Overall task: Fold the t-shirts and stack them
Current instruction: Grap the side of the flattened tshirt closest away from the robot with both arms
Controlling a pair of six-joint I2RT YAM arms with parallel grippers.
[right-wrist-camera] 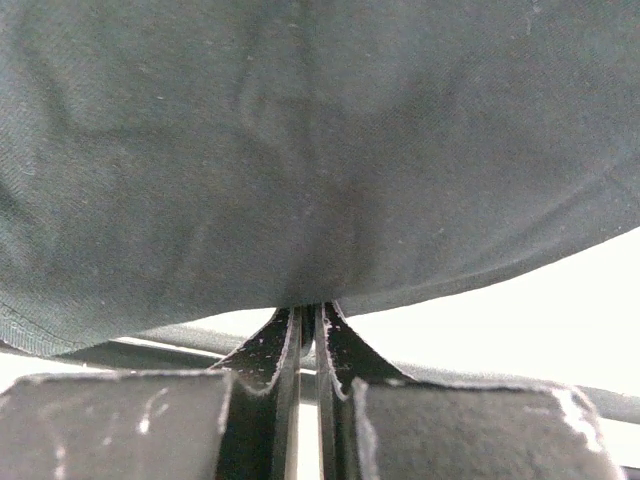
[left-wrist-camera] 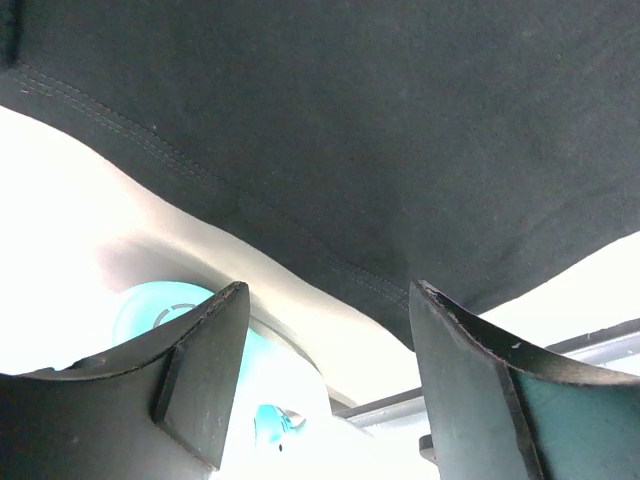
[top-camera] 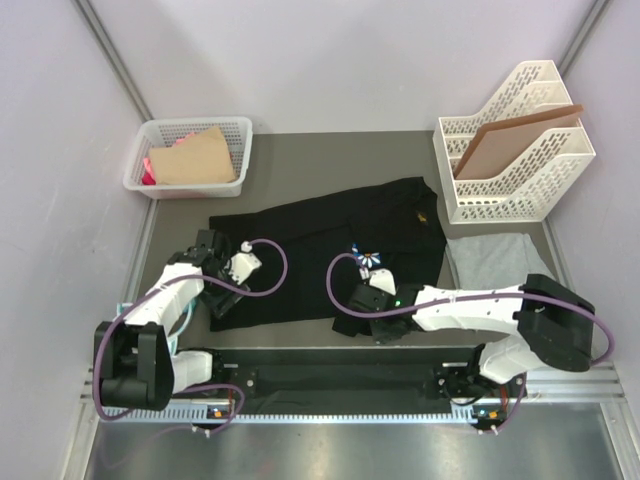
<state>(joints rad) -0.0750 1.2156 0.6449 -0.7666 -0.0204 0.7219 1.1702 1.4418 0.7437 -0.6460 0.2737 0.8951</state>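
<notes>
The large black t-shirt [top-camera: 330, 240] lies spread across the dark mat, its small yellowish print [top-camera: 366, 258] near the top right. The plain light grey t-shirt [top-camera: 490, 255] lies flat to its right. My right gripper [top-camera: 352, 316] is at the black shirt's near edge. In the right wrist view that gripper [right-wrist-camera: 310, 308] is shut on a pinch of the black t-shirt [right-wrist-camera: 300, 150]. My left gripper [top-camera: 222, 298] is at the shirt's near left corner. In the left wrist view it [left-wrist-camera: 328, 300] stands open, the stitched hem of the black t-shirt [left-wrist-camera: 330, 130] just beyond its tips, with nothing between the fingers.
A white basket [top-camera: 190, 128] at the back left holds brown cardboard and something pink. A white file rack [top-camera: 515, 190] at the back right holds a stiff brown board [top-camera: 510, 135]. A metal rail [top-camera: 340, 385] runs along the near edge.
</notes>
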